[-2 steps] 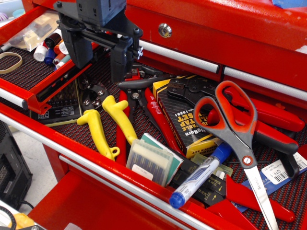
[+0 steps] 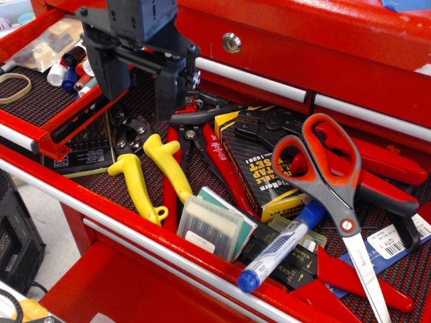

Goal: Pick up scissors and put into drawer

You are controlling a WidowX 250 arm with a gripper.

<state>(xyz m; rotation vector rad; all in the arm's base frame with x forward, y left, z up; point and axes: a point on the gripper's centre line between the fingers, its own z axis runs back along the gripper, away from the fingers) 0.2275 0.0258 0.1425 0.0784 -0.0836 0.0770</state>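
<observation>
The scissors lie at the right on the red tool chest's dark mat, with red-orange and dark grey loop handles, a round red pivot and silver blades running off the bottom edge. They rest on top of red-handled tools. My gripper hangs at the upper left, far left of the scissors, with its two dark fingers apart and nothing between them. The open drawer with a red rim lies at the left, below and beside the gripper.
Yellow-handled pliers and red-handled pliers lie in the middle. A black and yellow box, a clear case of bits and a blue marker lie near the front rail. Markers and a rubber band sit in the drawer.
My gripper has shifted slightly down. Nothing else has moved.
</observation>
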